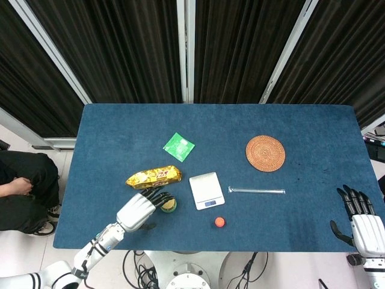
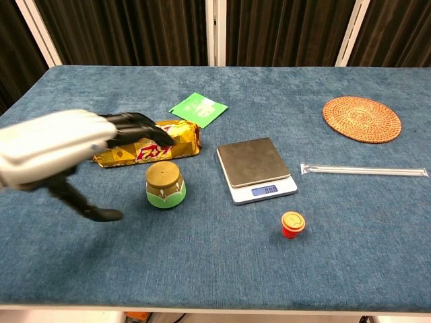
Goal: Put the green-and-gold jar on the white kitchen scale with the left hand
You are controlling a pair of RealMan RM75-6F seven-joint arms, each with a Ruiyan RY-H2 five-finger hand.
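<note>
Left hand is what I'm watching: it hovers low over the blue tabletop on the near left side, fingers spread apart and holding nothing. From the chest view its dark fingertips reach over the gold snack packet, and the thumb hangs down beside the green-and-gold jar without touching it. From the head view the same hand sits just left of the jar, its fingers curving over the jar's near edge; I cannot tell from there whether they make contact.

I see the jar standing upright on the tabletop, gold lid on, just in front of the snack packet and to the left of the white kitchen scale. The scale's platform is bare and its display is lit. Jar and scale are near each other but apart.

A small red cap lies in front of the scale. A green sachet lies behind the snack packet. A wrapped straw lies to the right of the scale, and a woven round coaster sits behind it.

My right hand hovers above the far right edge of the tabletop, fingers open and upright, holding nothing.
</note>
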